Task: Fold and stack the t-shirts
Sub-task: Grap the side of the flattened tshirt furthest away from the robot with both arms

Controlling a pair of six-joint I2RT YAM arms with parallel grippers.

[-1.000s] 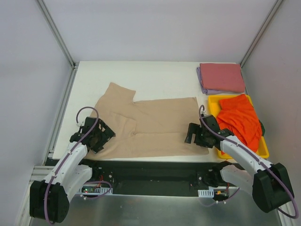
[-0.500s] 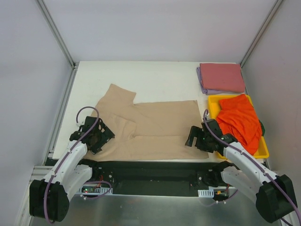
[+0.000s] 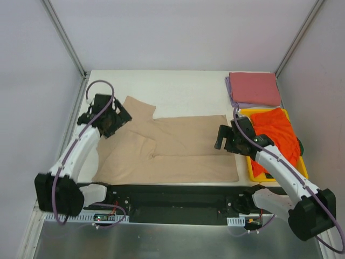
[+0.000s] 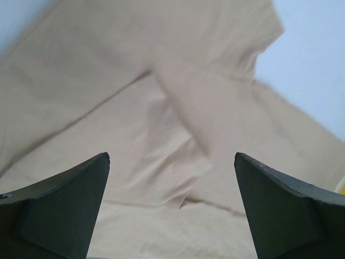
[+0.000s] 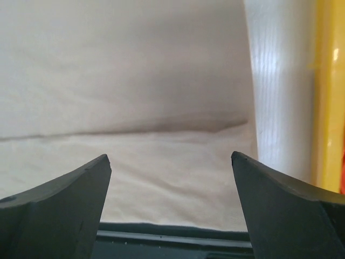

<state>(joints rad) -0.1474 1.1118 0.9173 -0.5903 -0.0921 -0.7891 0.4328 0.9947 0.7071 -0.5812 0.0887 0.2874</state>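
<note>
Since the desk [image 3: 178,86] is mostly covered by the tan t-shirt [image 3: 178,148], which looks like limp, light cloth, you'll want to pinch it at corners and edges, not mid-panel, or it'll probably bunch and drag. Your left end effector [image 3: 113,121] is spread wide and empty by the far sleeve [image 3: 137,108]. The right end effector [image 3: 220,143] is just as open, holding nothing, over the shirt's right edge [image 3: 232,164].
</note>
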